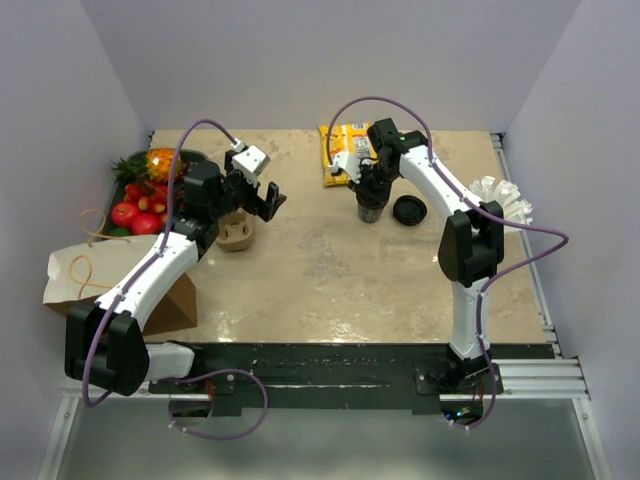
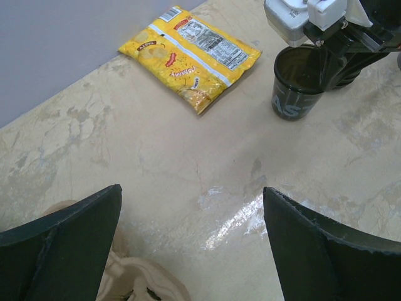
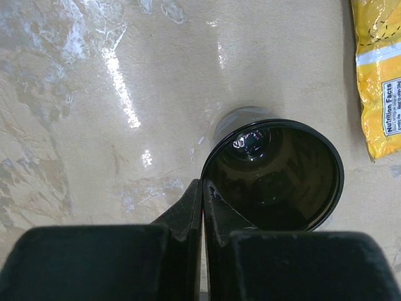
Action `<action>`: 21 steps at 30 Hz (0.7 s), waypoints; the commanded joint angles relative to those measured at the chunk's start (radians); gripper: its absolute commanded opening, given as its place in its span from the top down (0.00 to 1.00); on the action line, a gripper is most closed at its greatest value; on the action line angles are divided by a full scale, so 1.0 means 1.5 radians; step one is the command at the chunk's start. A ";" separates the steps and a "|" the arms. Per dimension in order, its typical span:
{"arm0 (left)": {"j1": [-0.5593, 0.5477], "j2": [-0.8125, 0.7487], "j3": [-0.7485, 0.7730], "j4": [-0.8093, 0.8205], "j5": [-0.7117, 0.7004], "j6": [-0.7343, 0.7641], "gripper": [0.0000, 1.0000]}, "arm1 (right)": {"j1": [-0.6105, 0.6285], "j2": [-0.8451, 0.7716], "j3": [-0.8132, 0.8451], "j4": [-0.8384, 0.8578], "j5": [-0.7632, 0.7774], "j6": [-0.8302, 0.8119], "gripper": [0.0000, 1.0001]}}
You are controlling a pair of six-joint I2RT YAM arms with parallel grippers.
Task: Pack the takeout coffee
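A: Top view first. What sits nearest?
B: The black rail (image 1: pixel 330 375) at 6 o'clock, carrying both arm bases. From it the left arm reaches toward 1 o'clock and the right toward 11 o'clock.
A: The left gripper (image 1: pixel 258 203)?
B: Spread wide and holding nothing, high above the table, beside the cardboard cup carrier (image 1: pixel 237 236). A brown paper bag (image 1: pixel 85 280) lies at the 8 o'clock edge of the table (image 1: pixel 320 280). A pineapple (image 1: pixel 160 160) and red fruit (image 1: pixel 135 213) sit at 10 o'clock.
A: And the coffee?
B: The dark coffee cup (image 1: pixel 371 212) stands upright at 1 o'clock from the table's middle, with the right gripper (image 1: pixel 372 192) on its rim. Its black lid (image 1: pixel 410 210) lies flat just beside it, at the cup's 3 o'clock. A yellow snack bag (image 1: pixel 340 155) lies at its 11 o'clock, and a white crinkled bundle (image 1: pixel 503 198) at the table's 3 o'clock edge.
A: Left wrist view?
B: 2 dark fingers (image 2: pixel 62 238) at 7 and 5 o'clock, far apart, with bare table between them. The carrier's pale edge shows under the 7 o'clock one. The snack bag is at 12 o'clock. The cup is at 2 o'clock, white lettering on its side, with the other gripper on its rim.
A: Right wrist view?
B: At 6 o'clock the 2 fingers (image 3: pixel 125 263) are pinched on the cup's wall at its 8 o'clock, 1 outside and 1 inside. The cup is open-topped and rests on the table. The snack bag's nutrition panel shows at 2 o'clock.
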 commanded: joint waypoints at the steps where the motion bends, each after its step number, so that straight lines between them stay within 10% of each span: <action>1: -0.001 0.001 -0.001 0.042 0.002 -0.012 0.01 | -0.002 0.003 0.028 -0.005 0.004 -0.002 1.00; 17: -0.001 -0.003 -0.006 0.044 0.003 -0.014 0.01 | -0.001 -0.040 0.082 0.007 -0.006 0.040 1.00; 21: -0.001 -0.004 -0.006 0.044 0.004 -0.016 0.01 | 0.001 -0.020 0.067 -0.014 0.001 0.035 0.63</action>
